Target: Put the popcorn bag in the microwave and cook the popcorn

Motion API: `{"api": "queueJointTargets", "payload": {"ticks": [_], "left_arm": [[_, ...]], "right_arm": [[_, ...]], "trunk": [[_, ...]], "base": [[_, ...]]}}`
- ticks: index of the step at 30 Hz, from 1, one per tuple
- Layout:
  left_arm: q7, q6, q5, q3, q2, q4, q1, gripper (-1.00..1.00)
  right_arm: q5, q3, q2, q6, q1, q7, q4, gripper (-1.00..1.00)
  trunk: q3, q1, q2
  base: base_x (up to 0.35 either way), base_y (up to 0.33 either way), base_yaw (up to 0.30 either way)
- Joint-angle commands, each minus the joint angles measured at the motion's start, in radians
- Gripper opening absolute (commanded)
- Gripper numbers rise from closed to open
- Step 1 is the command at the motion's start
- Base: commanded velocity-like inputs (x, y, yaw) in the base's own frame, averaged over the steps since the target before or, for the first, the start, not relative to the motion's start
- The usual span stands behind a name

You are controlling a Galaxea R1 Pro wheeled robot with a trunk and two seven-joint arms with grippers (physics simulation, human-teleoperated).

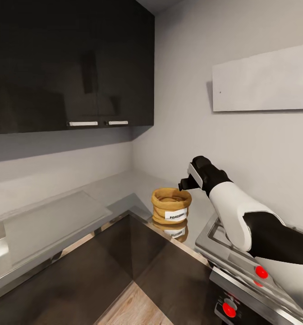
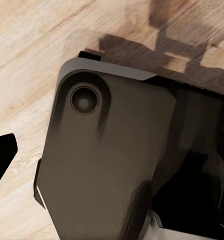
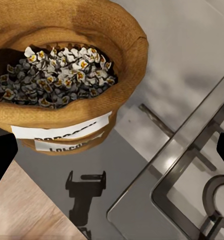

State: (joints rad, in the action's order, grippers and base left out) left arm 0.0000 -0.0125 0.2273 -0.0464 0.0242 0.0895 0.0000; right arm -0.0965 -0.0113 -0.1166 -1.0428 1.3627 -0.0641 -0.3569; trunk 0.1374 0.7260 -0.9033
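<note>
The small tan burlap popcorn bag (image 1: 171, 205) stands at the front edge of the shiny grey steel countertop (image 1: 120, 189) near its inner corner, beside the gas hob (image 1: 235, 253), with the black right gripper (image 1: 184, 184) just above its rim. From the right wrist, the bag (image 3: 67, 65) holds pale kernels (image 3: 57, 75), and the dark fingertips (image 3: 1, 160) stand wide apart, released. From the left wrist, one dark fingertip (image 2: 2, 150) shows over wooden floor (image 2: 27, 45); I cannot tell that claw's state.

White-and-black right arm (image 1: 241, 216), black gripper (image 1: 185, 184)

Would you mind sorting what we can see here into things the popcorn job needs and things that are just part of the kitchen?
Belongs to the job:
- popcorn bag, open, kernels showing
- countertop it stands on
- right gripper, open beside the bag's rim

Just there:
- gas hob with red knobs
- dark wall cabinets
- wooden floor
</note>
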Motion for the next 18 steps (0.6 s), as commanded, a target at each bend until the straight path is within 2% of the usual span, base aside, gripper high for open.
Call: {"api": "queueJointTargets", "payload": {"ticks": [1,5,15,18], "left_arm": [[0.0,-0.001,0.003,-0.004,0.0,0.001,0.0,1.0],[-0.001,0.0,0.003,-0.004,0.0,0.001,0.0,1.0],[-0.002,0.0,0.001,-0.004,0.0,0.001,0.0,1.0],[-0.002,0.0,0.001,-0.004,0.0,0.001,0.0,1.0]], "right_arm": [[-0.006,-0.001,0.0,-0.004,0.001,0.003,-0.001,1.0],[-0.006,-0.001,0.0,-0.004,0.001,0.004,-0.001,1.0],[-0.007,0.0,0.001,-0.004,0.001,0.002,-0.001,1.0],[-0.007,-0.001,0.008,-0.001,0.0,0.001,0.001,1.0]], "trunk": [[0.001,0.0,-0.001],[0.001,0.0,-0.001],[0.001,0.0,-0.001],[0.001,0.0,-0.001]], "base": [[0.0,0.0,0.0],[0.025,0.0,0.0],[0.269,0.0,0.0],[0.144,0.0,0.0]]}}
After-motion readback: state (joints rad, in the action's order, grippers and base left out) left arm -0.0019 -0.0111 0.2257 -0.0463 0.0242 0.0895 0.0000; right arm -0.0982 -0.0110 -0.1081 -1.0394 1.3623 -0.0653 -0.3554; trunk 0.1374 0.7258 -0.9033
